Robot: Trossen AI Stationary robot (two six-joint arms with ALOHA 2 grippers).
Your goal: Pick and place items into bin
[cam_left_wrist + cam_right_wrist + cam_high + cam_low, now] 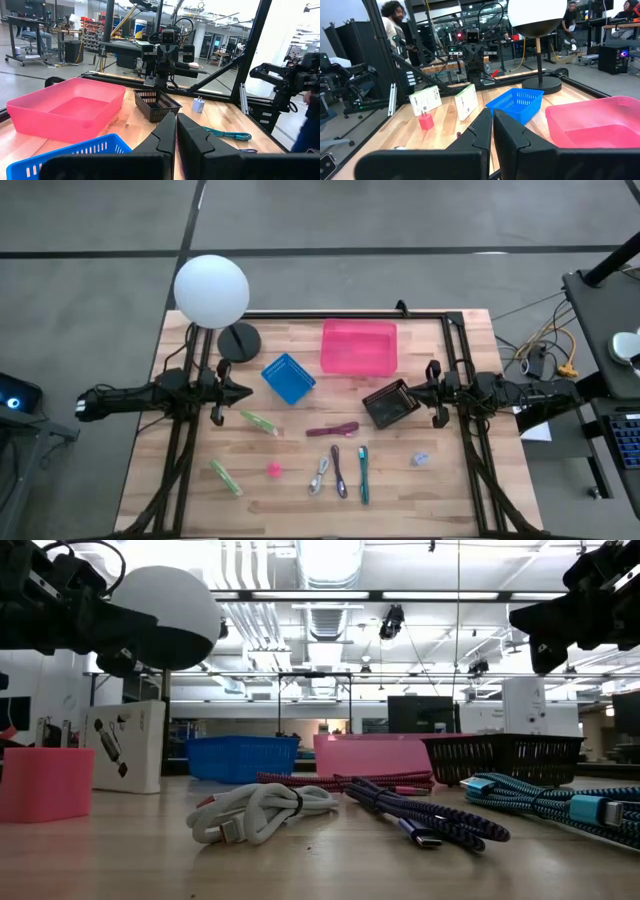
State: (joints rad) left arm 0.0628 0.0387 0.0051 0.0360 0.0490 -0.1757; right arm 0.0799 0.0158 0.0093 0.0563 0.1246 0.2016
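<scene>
Both grippers, left (232, 391) and right (415, 392), raised above the table (460, 480), fingers pressed together, holding nothing. Nearest the front edge: coiled cables (340, 470), likely light, limp; best pinched at the bundled middle. Farther back: black basket (391, 403), blue bin (288, 378), pink bin (359, 346). Open room between.

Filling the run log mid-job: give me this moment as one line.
left tool: shut, empty, beside blue bin | right tool: shut, empty, over black basket | pink bin: empty | cables, boxes: on table
</scene>
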